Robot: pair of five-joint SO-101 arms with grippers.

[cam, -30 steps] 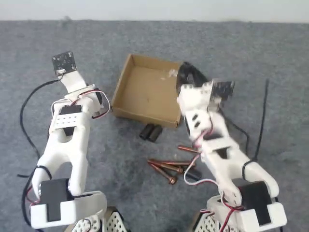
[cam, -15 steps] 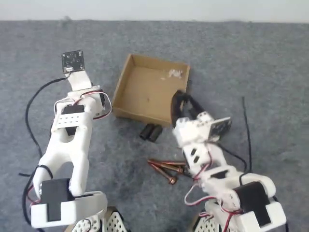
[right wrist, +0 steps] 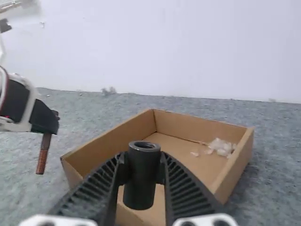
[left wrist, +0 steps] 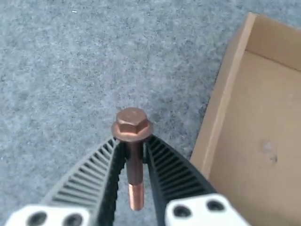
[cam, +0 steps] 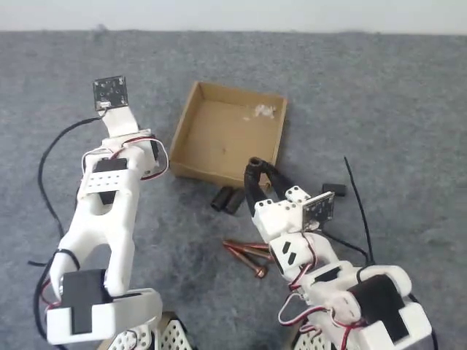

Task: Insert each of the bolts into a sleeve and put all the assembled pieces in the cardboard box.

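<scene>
Left gripper (left wrist: 134,146) pinches one bolt (left wrist: 133,125) under its head, left of the single cardboard box (cam: 184,127) at upper centre of the high view. Right gripper (right wrist: 142,159) clamps one sleeve (right wrist: 141,183) upright at the box's lower right corner. Mating likely needs thread and bore coaxial before pushing. Loose at centre: two sleeves (cam: 228,199). Lower centre: at least three bolts (cam: 252,251), partly hidden.

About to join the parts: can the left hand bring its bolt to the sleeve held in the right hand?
Likely yes. The right hand holds the sleeve upright, its open top bare; the left hand holds the bolt thread-down nearby, with nothing standing between them.
</scene>
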